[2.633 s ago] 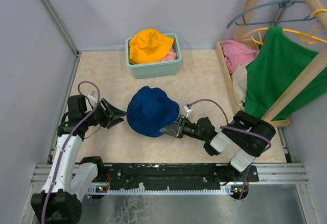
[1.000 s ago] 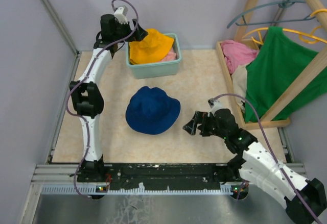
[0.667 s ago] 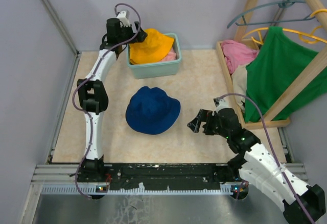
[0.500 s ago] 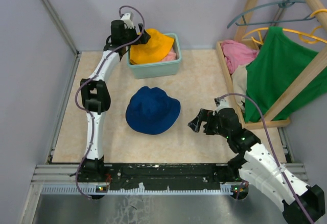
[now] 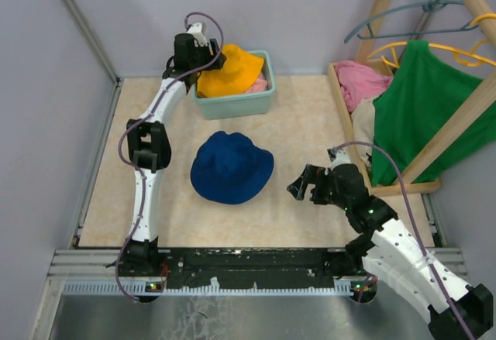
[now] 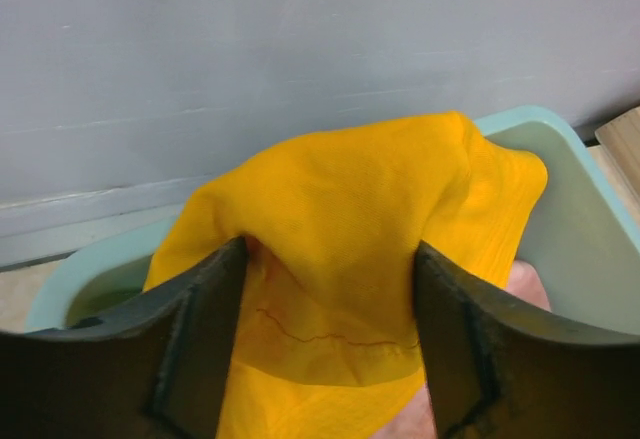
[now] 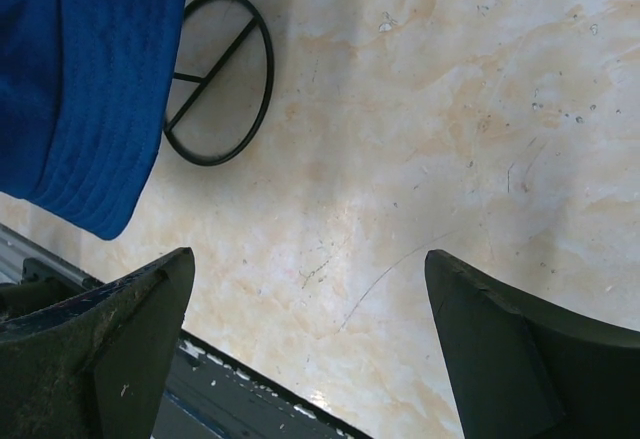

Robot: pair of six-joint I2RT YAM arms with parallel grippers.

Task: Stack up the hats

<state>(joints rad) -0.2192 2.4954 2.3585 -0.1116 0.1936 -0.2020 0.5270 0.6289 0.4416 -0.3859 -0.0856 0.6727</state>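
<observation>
Starting far left: the left arm is stretched all the way to the back, and the left end effector is down on the yellow-orange hat. The wrist cam shows a dark finger on each side of a bunched fold of that hat, with fabric touching both inner faces. The jaws sit fairly wide around it, and honestly I can't tell whether they've got a real pinch on it.

The hat itself is a soft, crumpled mound heaped over the top of the teal bin at the back wall. A bit of pink fabric pokes out under its right edge.

In the middle of the surface is the navy hat, propped up on a black wire stand with the crown up and the floppy brim spread all round. Neither end effector is touching it. The right wrist cam catches a thin black ring under its brim (the base of the stand).

Right of the navy hat, the right end effector hovers over bare surface, jaws spread wide and holding nothing.

Further right a wooden crate holds a pink cloth with beige fabric in front of it. A green shirt hangs over the crate's right side from a wooden rack, covering part of what's inside.
</observation>
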